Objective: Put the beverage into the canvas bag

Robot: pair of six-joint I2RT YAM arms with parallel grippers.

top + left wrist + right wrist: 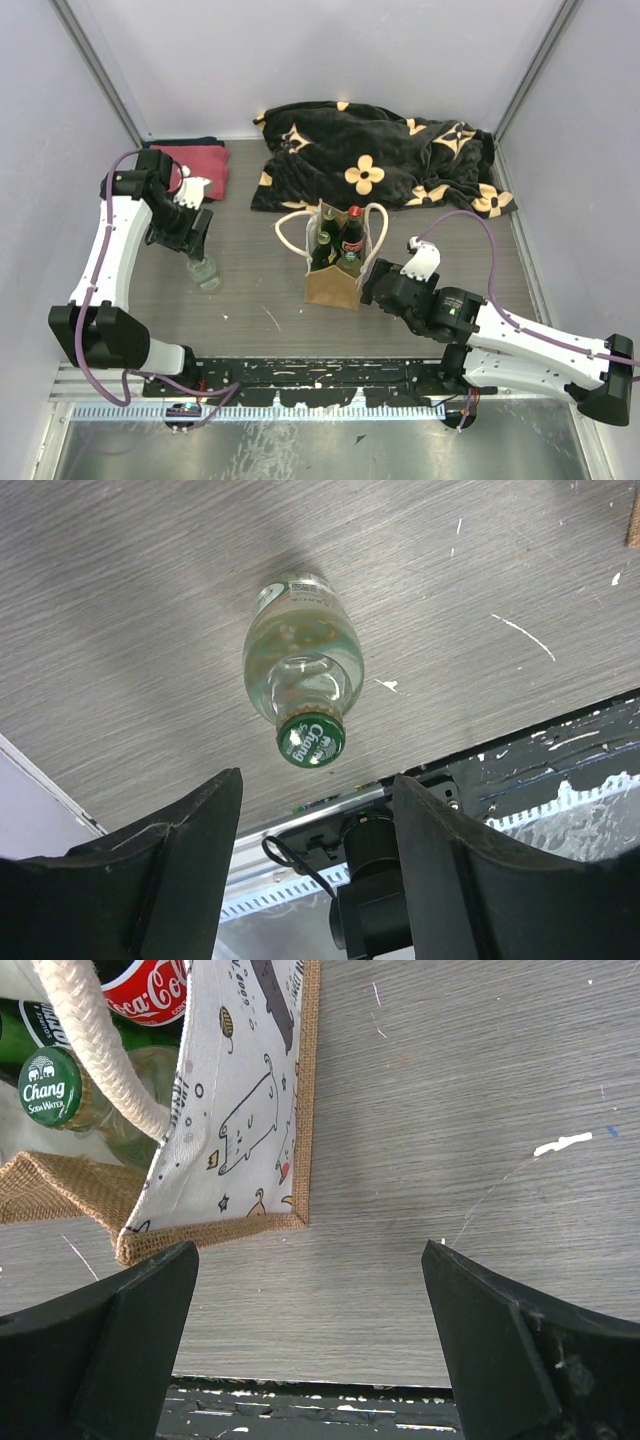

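Note:
A clear soda bottle (pixel 206 272) with a green Chang cap stands upright on the grey table, left of the canvas bag (pixel 333 283). In the left wrist view the bottle (pixel 303 665) is straight below, just ahead of my open, empty left gripper (pixel 315 780). My left gripper (pixel 193 238) hovers above it. The tan bag with white rope handles holds a Coca-Cola bottle (pixel 352 231) and green bottles (pixel 324 240). My right gripper (pixel 372 279) is open and empty beside the bag's right side. The right wrist view shows the bag's printed side (pixel 245 1110) ahead of the open right gripper (pixel 310 1250).
A black flower-patterned blanket (pixel 380 160) lies crumpled at the back, behind the bag. A red cloth (pixel 197 168) lies at the back left. Pale walls close in the table on three sides. A black rail (pixel 330 385) runs along the front edge.

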